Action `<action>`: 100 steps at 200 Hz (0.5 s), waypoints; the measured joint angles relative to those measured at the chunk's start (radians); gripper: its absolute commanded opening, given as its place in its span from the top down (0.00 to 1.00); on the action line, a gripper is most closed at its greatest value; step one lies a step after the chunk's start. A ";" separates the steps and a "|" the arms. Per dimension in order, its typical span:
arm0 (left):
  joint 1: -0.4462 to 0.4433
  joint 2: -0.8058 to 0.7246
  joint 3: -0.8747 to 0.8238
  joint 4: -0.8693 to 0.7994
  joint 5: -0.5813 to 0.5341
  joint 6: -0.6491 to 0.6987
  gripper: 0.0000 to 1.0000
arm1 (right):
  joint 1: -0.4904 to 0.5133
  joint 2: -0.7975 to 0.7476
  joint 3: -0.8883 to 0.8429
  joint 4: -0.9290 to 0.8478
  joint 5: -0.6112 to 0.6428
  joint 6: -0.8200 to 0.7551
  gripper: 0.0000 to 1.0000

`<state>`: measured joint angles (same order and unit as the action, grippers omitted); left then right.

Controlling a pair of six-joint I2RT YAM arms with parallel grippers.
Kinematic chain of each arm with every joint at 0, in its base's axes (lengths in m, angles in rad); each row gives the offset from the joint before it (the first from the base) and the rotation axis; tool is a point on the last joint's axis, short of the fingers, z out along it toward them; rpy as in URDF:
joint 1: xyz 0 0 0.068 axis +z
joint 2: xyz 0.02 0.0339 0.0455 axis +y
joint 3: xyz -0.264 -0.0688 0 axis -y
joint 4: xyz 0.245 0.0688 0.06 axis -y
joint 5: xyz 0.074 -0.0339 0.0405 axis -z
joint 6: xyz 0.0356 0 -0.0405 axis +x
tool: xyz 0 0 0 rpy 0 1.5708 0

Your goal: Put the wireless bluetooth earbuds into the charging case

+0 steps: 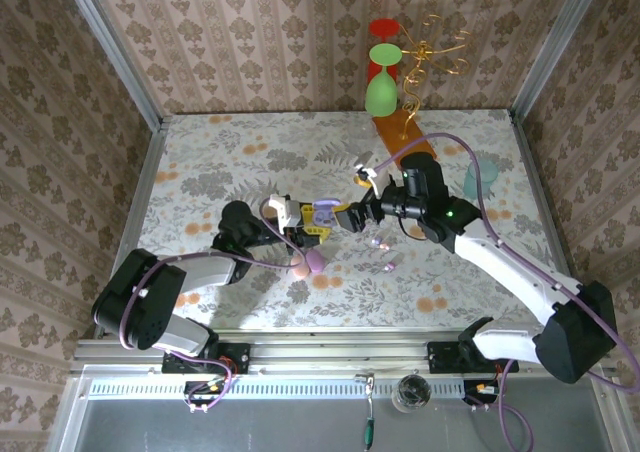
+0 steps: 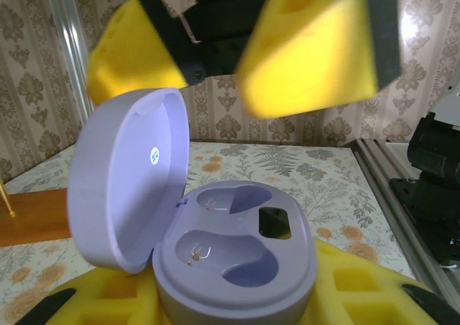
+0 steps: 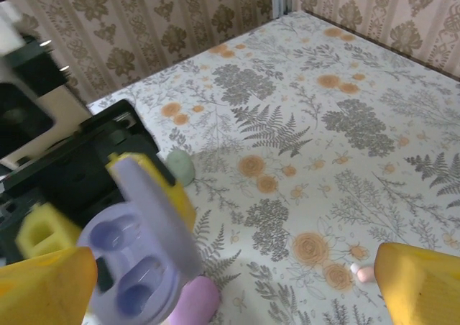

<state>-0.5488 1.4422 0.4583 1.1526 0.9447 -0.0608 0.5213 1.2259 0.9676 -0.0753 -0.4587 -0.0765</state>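
Your left fingers [image 2: 359, 296] grip one open lilac charging case [image 2: 237, 267], and both of its wells are empty. Your right fingers [image 3: 43, 289] are spread wide, close by it. Three earbuds [image 1: 378, 242] lie on the desk [image 1: 220, 162], just right of the case.

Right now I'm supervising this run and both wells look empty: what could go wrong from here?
1. The earbuds are tiny and loose on the table; the open, empty right jaws may flick one away rather than pinch it.
2. The charging case sits in the left jaws, lid upright; pressing into a well might tilt it or knock the lid shut.
3. The pink case lies on the table near it and could get bumped.
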 measured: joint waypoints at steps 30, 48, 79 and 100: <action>0.017 0.000 -0.006 0.021 -0.002 -0.022 0.69 | -0.029 -0.083 -0.072 0.052 -0.025 0.035 0.00; 0.027 0.000 -0.008 0.040 -0.003 -0.036 0.69 | -0.059 -0.114 -0.090 0.058 -0.002 0.080 0.02; 0.051 0.000 -0.020 0.066 -0.013 -0.049 0.69 | -0.104 -0.113 -0.092 -0.003 0.139 0.228 0.09; 0.061 0.000 -0.027 0.068 -0.021 -0.050 0.69 | -0.135 -0.059 -0.088 -0.087 0.217 0.325 0.12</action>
<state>-0.4881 1.4422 0.4309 1.2201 0.9237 -0.1104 0.3866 1.1671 0.8799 -0.1623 -0.2420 0.2481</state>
